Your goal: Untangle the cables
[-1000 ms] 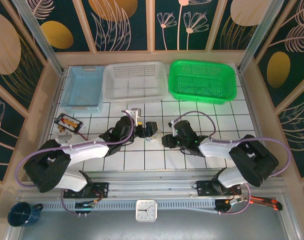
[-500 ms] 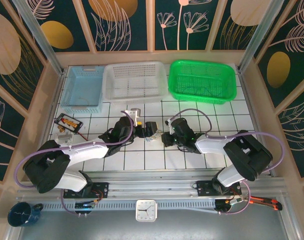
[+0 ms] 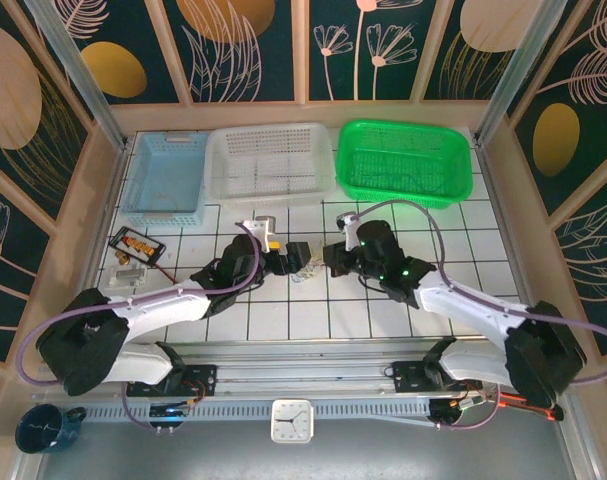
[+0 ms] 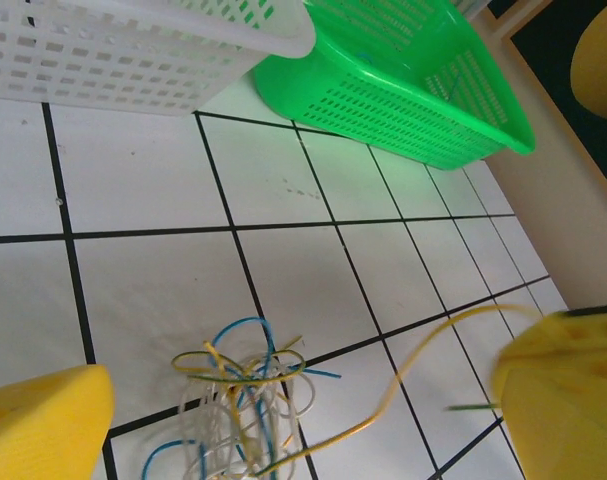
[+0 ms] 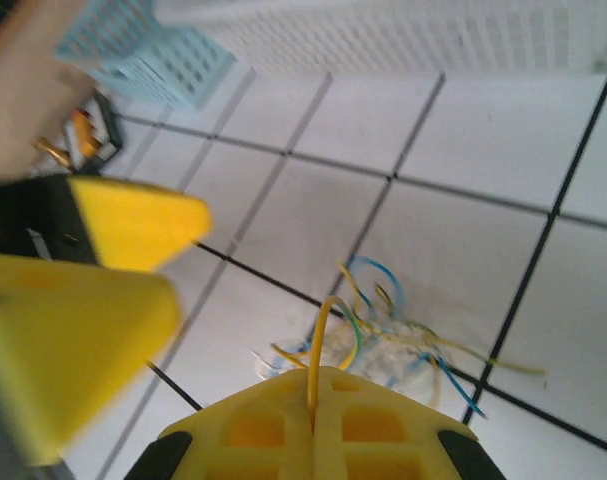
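The cables [image 4: 241, 398] are a small tangle of thin white, blue, yellow and green wires lying on the tiled table; from above the cables [image 3: 304, 273] sit between the two arms. My left gripper [image 4: 303, 388] is open, its yellow fingers wide apart on either side of the tangle. My right gripper [image 5: 313, 378] is shut on one yellow wire [image 5: 317, 330], which arches up out of the cables [image 5: 388, 335]. That yellow wire [image 4: 423, 355] stretches rightward off the heap. From above, the left gripper [image 3: 297, 256] and right gripper [image 3: 332, 257] nearly face each other.
Three baskets line the far edge: blue [image 3: 166, 175], white [image 3: 271, 160] and green [image 3: 405, 160]. A small black tray [image 3: 135, 243] with red and yellow pieces lies at the left. The left gripper's yellow fingers [image 5: 133, 222] stand close beside the right gripper.
The right arm has stretched out, and its gripper has moved away from the near edge and risen with the yellow wire. The left gripper has barely moved.
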Motion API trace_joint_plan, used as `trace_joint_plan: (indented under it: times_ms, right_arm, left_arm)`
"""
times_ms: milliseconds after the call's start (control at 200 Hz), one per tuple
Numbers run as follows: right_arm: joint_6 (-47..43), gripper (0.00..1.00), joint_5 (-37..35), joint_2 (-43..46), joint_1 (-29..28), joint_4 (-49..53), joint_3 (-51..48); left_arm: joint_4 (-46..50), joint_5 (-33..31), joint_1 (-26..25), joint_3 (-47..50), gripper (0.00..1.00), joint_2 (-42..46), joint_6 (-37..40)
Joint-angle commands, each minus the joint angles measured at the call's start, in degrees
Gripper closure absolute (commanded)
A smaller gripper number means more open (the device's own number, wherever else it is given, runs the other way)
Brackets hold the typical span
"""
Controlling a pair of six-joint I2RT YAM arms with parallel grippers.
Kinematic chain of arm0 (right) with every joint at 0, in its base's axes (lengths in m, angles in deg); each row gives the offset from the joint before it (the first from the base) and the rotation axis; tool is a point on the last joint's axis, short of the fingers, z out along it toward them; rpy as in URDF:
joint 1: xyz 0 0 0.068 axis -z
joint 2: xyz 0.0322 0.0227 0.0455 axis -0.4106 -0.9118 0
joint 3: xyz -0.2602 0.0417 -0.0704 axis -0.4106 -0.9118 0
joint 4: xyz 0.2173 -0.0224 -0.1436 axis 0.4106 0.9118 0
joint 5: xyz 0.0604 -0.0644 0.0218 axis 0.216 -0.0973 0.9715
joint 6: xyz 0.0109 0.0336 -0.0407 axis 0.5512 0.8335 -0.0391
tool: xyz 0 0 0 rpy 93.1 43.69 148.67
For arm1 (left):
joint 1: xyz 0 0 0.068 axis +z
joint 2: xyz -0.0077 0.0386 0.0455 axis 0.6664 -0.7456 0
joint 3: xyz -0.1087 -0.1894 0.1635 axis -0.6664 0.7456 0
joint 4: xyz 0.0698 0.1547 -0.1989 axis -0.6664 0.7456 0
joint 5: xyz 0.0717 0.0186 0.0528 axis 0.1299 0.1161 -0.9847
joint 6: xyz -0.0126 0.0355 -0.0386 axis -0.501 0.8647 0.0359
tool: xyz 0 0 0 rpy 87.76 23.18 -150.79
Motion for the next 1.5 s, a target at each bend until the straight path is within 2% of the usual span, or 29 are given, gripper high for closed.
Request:
trace_joint_plan:
  times_ms: [0, 240, 445, 641, 911, 1246, 1496]
  right_arm:
    - [0.4, 1.0, 0.9, 3.4, -0.3, 2.9, 3.1]
    - [0.4, 1.0, 1.7, 4.5, 0.0, 4.1, 6.8]
    - [-0.4, 1.0, 2.4, 4.2, 0.3, 5.7, 8.6]
    - [-1.1, 1.0, 4.1, 4.2, 1.3, 7.0, 10.0]
    - [-0.9, 1.0, 7.0, 5.0, 1.7, 7.8, 12.4]
    - [0.3, 1.0, 8.7, 7.1, 1.7, 7.7, 13.9]
    - [0.3, 1.0, 8.2, 7.8, 1.7, 8.1, 15.0]
  left_arm:
    - [-0.3, -1.2, -0.2, 0.6, 0.01, 1.3, 0.9]
    - [-0.7, -1.6, -0.2, 1.7, 0.01, 2.6, 3.7]
    - [-2.7, -0.4, -0.2, 4.0, 0.01, 5.1, 11.7]
    - [-2.9, 3.5, -0.2, 3.6, 0.01, 7.1, 19.0]
    - [-3.1, 5.7, -0.3, 0.2, 0.01, 4.5, 25.4]
    - [-5.0, 6.1, -0.3, -4.0, 0.01, -0.8, 26.4]
    - [-6.3, 5.7, -0.2, -3.7, 0.01, -1.2, 25.3]
